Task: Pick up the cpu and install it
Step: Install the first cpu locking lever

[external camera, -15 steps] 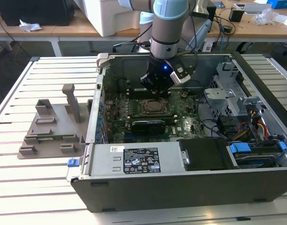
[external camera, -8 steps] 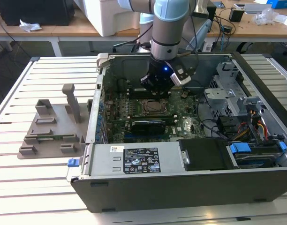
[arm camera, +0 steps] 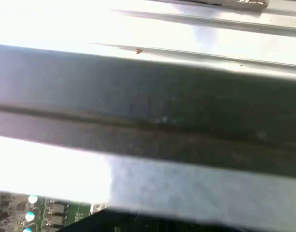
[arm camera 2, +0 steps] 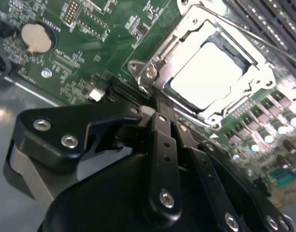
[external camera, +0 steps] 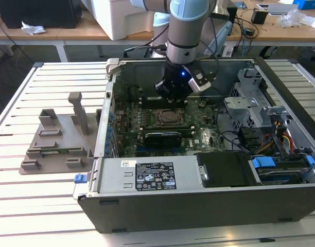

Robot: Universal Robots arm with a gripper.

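On the exterior view's left, a grey plastic tray [external camera: 57,141] with upright posts lies on the slatted tabletop [external camera: 23,198], just beside the open computer case [external camera: 198,206]. Inside the case lies the green motherboard [external camera: 147,141]; its socket [external camera: 167,117] sits near the middle of the board, and the arm [external camera: 187,25] reaches down from above with the gripper [external camera: 173,91] hanging just behind the socket. In the second wrist view the cpu [arm camera 2: 213,72] lies flat inside the socket's silvery metal frame [arm camera 2: 153,72], its pale top glaring under the light. The black fingers [arm camera 2: 162,145] are pressed together with nothing between them, their tips just beside the frame's corner and apart from the cpu. On the exterior view's right, drive bays and coloured cables [external camera: 281,136] fill the case.
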